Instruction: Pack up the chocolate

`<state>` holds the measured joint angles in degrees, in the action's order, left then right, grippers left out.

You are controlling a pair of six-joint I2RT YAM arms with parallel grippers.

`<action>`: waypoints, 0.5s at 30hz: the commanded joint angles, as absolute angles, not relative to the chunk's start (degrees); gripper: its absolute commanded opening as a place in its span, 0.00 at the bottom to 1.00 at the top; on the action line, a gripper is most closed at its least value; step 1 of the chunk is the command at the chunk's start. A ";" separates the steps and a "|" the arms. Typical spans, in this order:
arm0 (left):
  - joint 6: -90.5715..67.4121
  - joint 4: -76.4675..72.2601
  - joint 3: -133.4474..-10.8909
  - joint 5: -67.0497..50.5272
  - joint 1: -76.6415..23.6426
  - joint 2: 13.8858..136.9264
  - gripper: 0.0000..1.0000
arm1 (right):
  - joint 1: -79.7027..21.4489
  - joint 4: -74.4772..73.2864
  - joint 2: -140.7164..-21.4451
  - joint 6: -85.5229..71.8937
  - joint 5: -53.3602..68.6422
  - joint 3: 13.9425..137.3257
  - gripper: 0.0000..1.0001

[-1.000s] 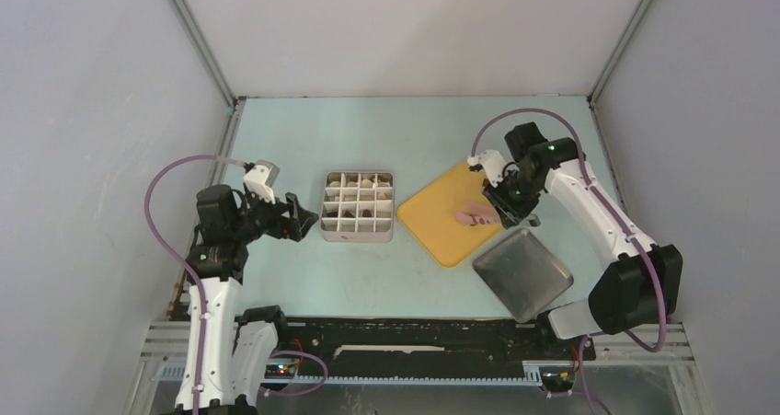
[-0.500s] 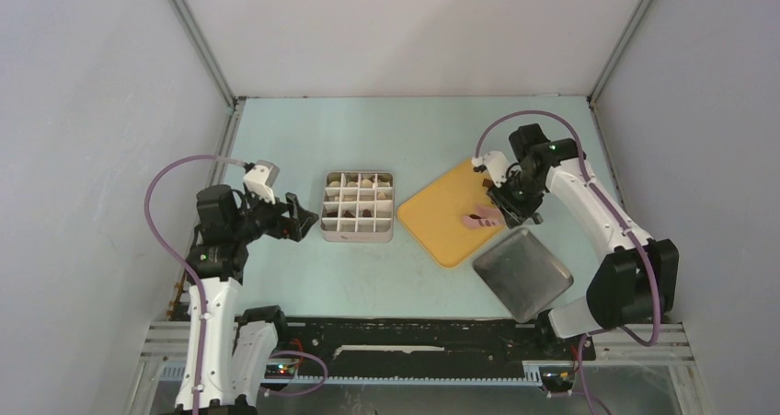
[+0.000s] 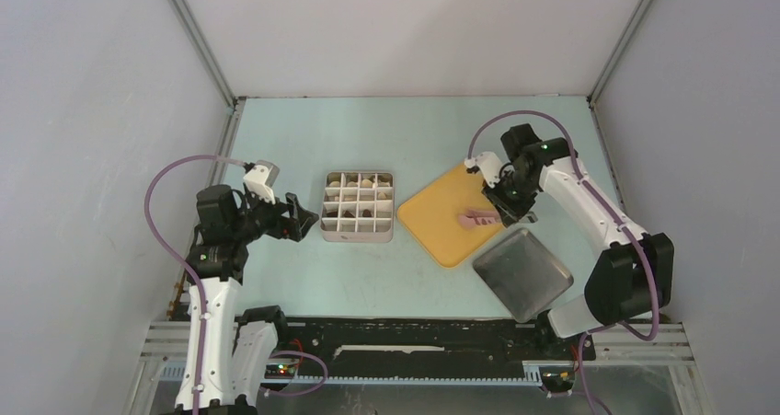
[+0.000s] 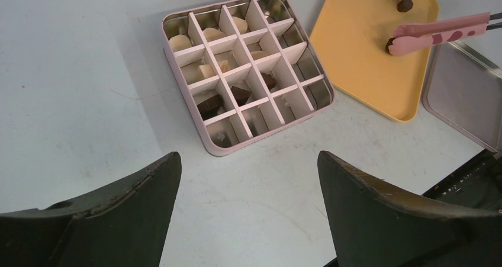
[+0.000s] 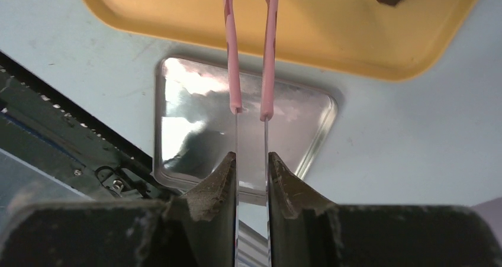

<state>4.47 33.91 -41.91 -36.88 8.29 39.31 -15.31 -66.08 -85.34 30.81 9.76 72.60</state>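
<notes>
Cream and dark chocolate pieces [image 4: 208,106] lie in several cells of the pink divided box [image 3: 358,206], which also shows in the left wrist view [image 4: 216,150]. More dark pieces [image 4: 405,5] lie on the yellow tray [image 3: 441,214]. My right gripper [image 3: 508,208] is shut on the pink tongs [image 5: 269,48] over the tray. The tongs' tips [image 4: 398,44] sit around one dark piece [image 4: 390,44]; whether it is lifted I cannot tell. My left gripper [image 3: 299,217] is open and empty, left of the box.
A shiny metal lid [image 3: 522,272] lies at the tray's near right corner, under my right wrist [image 5: 195,131]. The black rail runs along the table's near edge [image 3: 414,337]. Grey walls close in the sides and back.
The right gripper and the tongs shifted a little right, then back left over the yellow tray. The left arm has not moved.
</notes>
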 commanded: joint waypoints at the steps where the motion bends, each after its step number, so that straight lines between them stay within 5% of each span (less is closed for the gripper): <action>1: 4.02 32.20 -40.25 -38.41 8.70 38.93 0.89 | -20.85 -66.55 -82.17 29.42 13.50 77.16 0.17; 15: 4.18 32.75 -40.67 -38.26 8.70 38.08 0.89 | -35.62 -68.12 -97.03 26.51 17.89 96.56 0.18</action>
